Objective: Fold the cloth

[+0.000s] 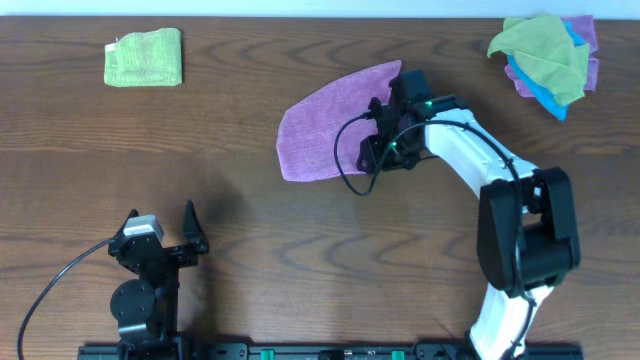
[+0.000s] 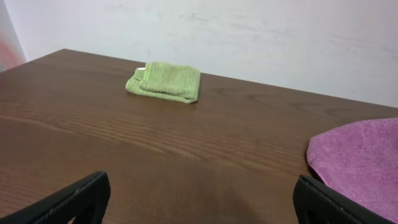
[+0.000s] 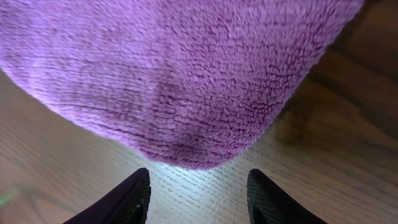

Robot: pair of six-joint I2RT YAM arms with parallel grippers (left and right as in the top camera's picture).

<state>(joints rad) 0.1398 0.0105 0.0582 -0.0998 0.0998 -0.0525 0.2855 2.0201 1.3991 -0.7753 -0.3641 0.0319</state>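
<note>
Right fingers [image 3: 127, 199] part-open, empty, just short of cloth [image 1: 325, 125] corner. Left fingers [image 2: 68, 202] wide, empty, well apart from it. Cloth flat, mid-table [image 1: 250, 220]. We judge it light, soft, floppy, with grippy pile. We'd pinch the corner edge.

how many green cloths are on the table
2. A folded green cloth lies at the far left; a crumpled green cloth tops the pile at the far right. More may be hidden under it.
</note>
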